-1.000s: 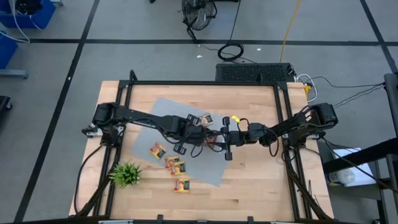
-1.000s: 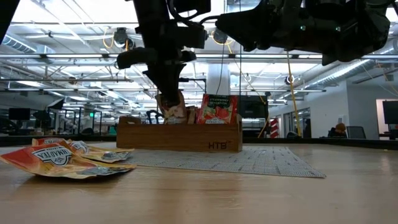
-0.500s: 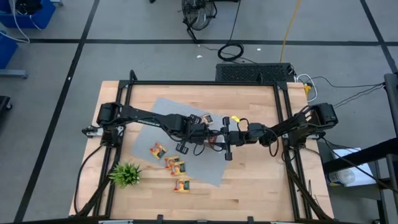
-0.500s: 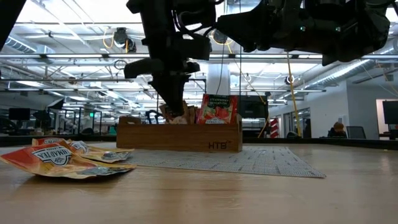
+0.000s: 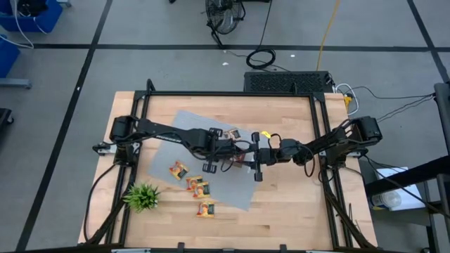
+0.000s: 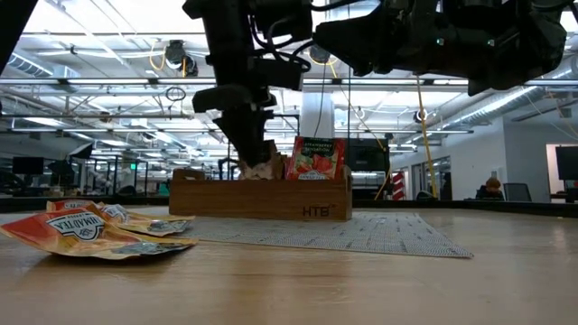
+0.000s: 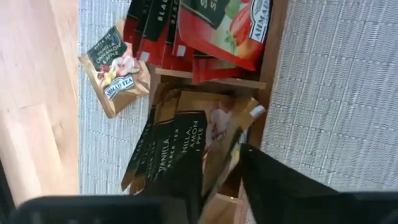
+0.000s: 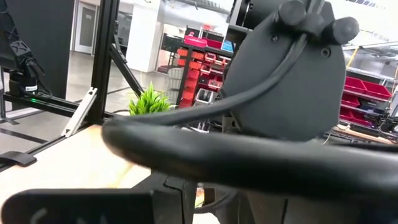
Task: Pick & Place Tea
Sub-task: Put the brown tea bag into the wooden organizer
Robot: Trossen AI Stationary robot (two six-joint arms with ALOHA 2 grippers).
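The brown wooden tray (image 6: 262, 200) stands on a grey mat (image 5: 176, 133). Red tea sachets (image 7: 224, 31) stand in one of its compartments and brown ones (image 7: 174, 149) in the one beside it. My left gripper (image 7: 221, 168) points down into the brown compartment, open, with a brown sachet (image 7: 217, 134) between its fingers; in the low view my left gripper (image 6: 253, 158) is just above the tray's rim. One sachet (image 7: 115, 78) lies flat on the mat beside the tray. More sachets (image 5: 198, 187) lie on the mat's near part. My right gripper (image 5: 247, 156) hovers level above the tray. My left gripper comes from above, pointing steeply down, with one finger (image 7: 180, 199) on each side of the brown sachet's upper edge (image 7: 214, 121). The sachet stands in the compartment among the others. I cannot tell whether the fingers touch it.
A small green plant (image 5: 143, 197) stands near the table's front left corner. One orange sachet lies on the bare wood close to the low camera. The two arms meet over the table's middle, and the left wrist fills much of the right wrist view.
My left gripper has sunk a little toward the tray and rolled about its own axis. The brown sachet that hung below its fingers above the tray now stands down in the compartment with the other brown ones.
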